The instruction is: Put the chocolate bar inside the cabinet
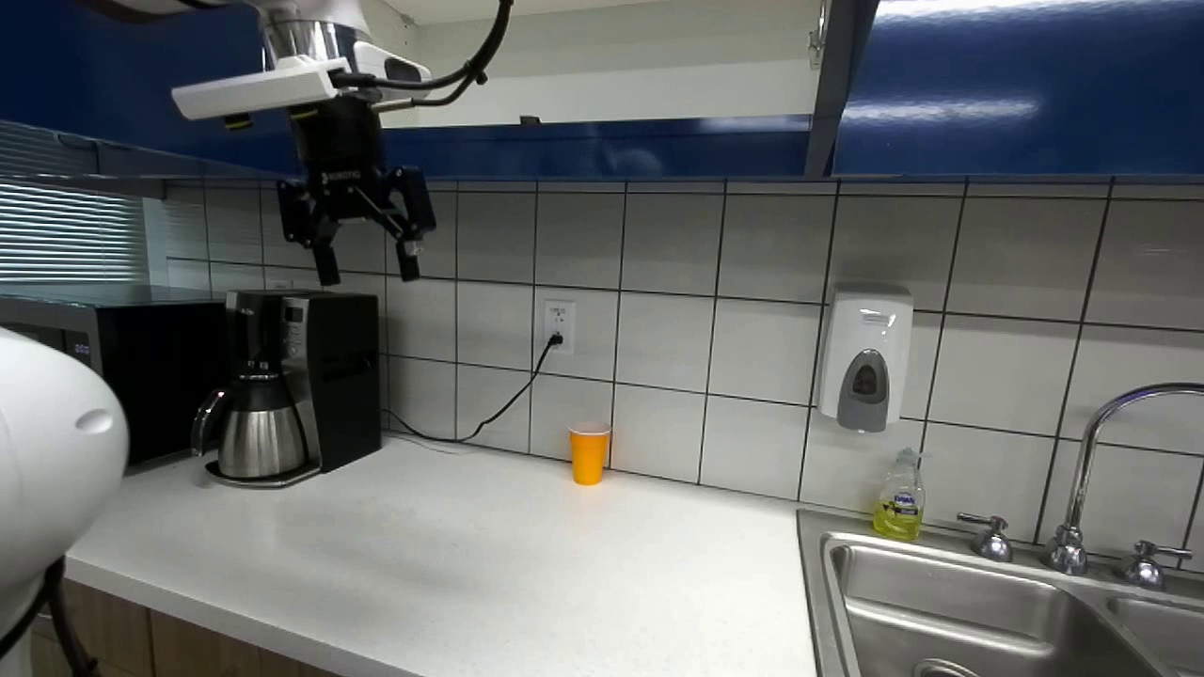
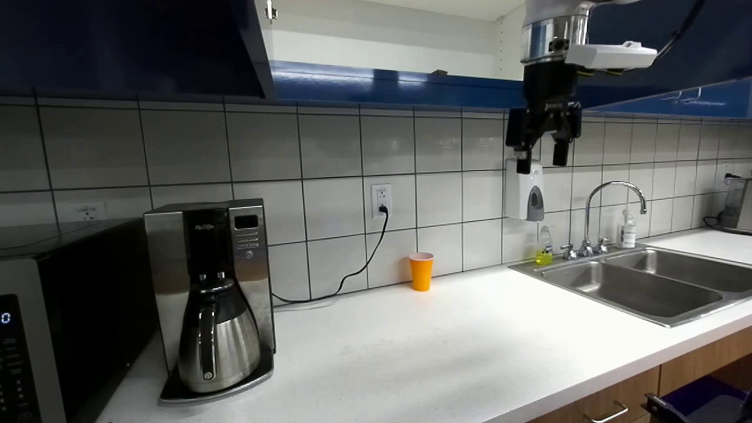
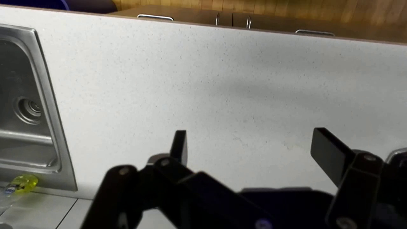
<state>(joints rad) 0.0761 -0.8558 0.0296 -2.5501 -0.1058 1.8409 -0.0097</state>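
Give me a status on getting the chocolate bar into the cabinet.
Done, most likely: a small dark item, probably the chocolate bar, shows in both exterior views just above the bottom rim of the open cabinet; too little shows to be certain. In hand: nothing; the fingers stand apart with nothing between them. Left: perhaps only backing away the arm, which hangs in front of the cabinet.

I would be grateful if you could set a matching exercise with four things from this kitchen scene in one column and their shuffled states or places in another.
Column one:
1. Cabinet
2. Fingers
3. Cup
4. Bottle

Column two:
a. Spread apart, holding nothing
b. Clear and yellow, by the sink
c. Open, white interior showing
d. Orange, upright on the counter

Right pairs: 1-c; 2-a; 3-d; 4-b.
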